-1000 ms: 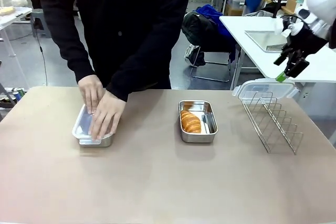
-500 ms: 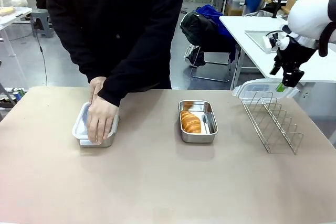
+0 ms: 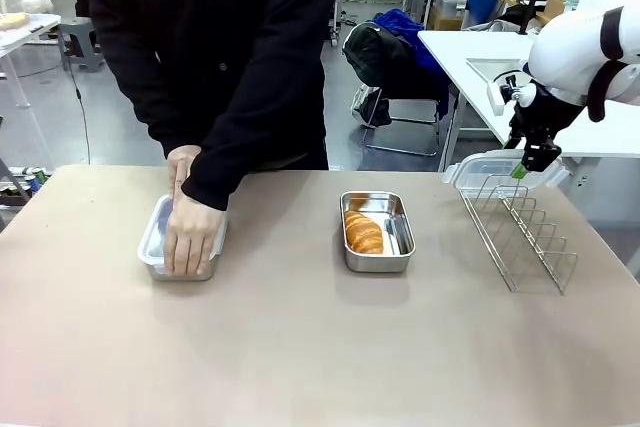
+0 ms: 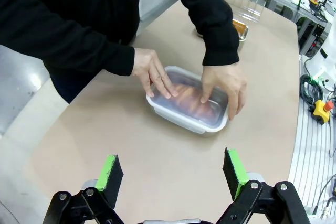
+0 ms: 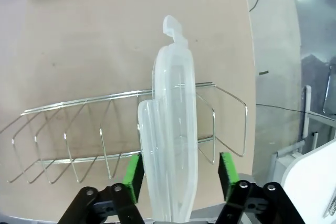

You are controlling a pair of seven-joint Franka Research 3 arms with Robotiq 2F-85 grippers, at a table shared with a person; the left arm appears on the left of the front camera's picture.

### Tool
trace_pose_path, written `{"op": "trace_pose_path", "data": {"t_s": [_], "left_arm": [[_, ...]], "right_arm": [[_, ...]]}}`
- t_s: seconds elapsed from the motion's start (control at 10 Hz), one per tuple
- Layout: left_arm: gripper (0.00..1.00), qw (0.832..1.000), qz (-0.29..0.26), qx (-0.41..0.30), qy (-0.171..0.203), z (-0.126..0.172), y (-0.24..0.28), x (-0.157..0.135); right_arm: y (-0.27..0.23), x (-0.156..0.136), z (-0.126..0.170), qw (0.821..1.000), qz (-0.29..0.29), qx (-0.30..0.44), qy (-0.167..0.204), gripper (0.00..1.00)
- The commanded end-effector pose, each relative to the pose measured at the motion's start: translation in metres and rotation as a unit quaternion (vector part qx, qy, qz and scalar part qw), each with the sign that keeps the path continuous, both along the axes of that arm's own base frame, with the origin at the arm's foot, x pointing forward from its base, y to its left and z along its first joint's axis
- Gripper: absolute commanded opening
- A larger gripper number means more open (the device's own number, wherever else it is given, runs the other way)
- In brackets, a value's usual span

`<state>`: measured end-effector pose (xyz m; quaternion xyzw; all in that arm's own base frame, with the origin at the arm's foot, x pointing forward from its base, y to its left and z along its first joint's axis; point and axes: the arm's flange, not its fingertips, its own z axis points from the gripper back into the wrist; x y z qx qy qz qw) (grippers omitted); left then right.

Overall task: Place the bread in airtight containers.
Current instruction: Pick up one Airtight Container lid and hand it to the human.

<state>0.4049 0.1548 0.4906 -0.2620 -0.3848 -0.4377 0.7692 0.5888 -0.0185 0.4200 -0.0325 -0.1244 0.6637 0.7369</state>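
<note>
Bread, front view: one croissant (image 3: 363, 232) lies in the open steel pan (image 3: 377, 232) mid-tabletop, long axis running toward the far edge; the other pan (image 3: 180, 245) sits toward the left edge, its clear lid under the person's hands (image 3: 190, 229).
Key relation, front view: right gripper (image 3: 522, 169) hangs at the far right corner over the wire rack (image 3: 515, 229), at a spare clear lid (image 3: 498, 169) standing there; the open pan lies well apart, toward the table's middle.
Left wrist view: left gripper (image 4: 172, 170) spread wide, holding nothing; the lidded pan (image 4: 190, 105), bread inside, lies ahead.
Right wrist view: right gripper (image 5: 180, 177) pads flank the lid (image 5: 170, 145), which stands on edge in the rack (image 5: 105, 140); whether they pinch it I cannot tell.
</note>
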Motion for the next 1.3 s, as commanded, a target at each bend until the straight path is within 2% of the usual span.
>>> {"op": "trace_pose_path", "data": {"t_s": [0.0, 0.1, 0.8, 0.9, 1.0, 1.1, 1.2], "left_arm": [[1.00, 1.000, -0.006, -0.008, -0.013, 0.000, -0.001, -0.001], [1.00, 1.000, -0.006, -0.008, -0.013, 0.000, -0.001, -0.001], [1.00, 1.000, -0.006, -0.008, -0.013, 0.000, -0.001, -0.001], [1.00, 1.000, -0.006, -0.008, -0.013, 0.000, -0.001, -0.001], [1.00, 1.000, -0.006, -0.008, -0.013, 0.000, -0.001, -0.001], [1.00, 1.000, -0.006, -0.008, -0.013, 0.000, -0.001, -0.001], [1.00, 1.000, -0.006, -0.008, -0.013, 0.000, -0.001, -0.001]], "right_arm": [[-0.004, 0.000, 0.007, 1.000, 0.009, -0.012, -0.010, 0.35], [-0.004, 0.000, 0.009, 1.000, 0.009, -0.013, -0.009, 0.00], [-0.007, -0.005, 0.020, 0.999, 0.025, -0.022, -0.007, 0.00], [-0.008, -0.002, 0.032, 1.000, 0.021, 0.013, -0.006, 0.00], [-0.009, -0.005, 0.053, 1.000, 0.006, 0.008, -0.004, 0.00], [-0.005, -0.016, 0.092, 0.999, -0.015, -0.002, -0.038, 0.00], [0.005, -0.033, 0.129, 0.997, -0.010, -0.007, -0.070, 0.00]]}}
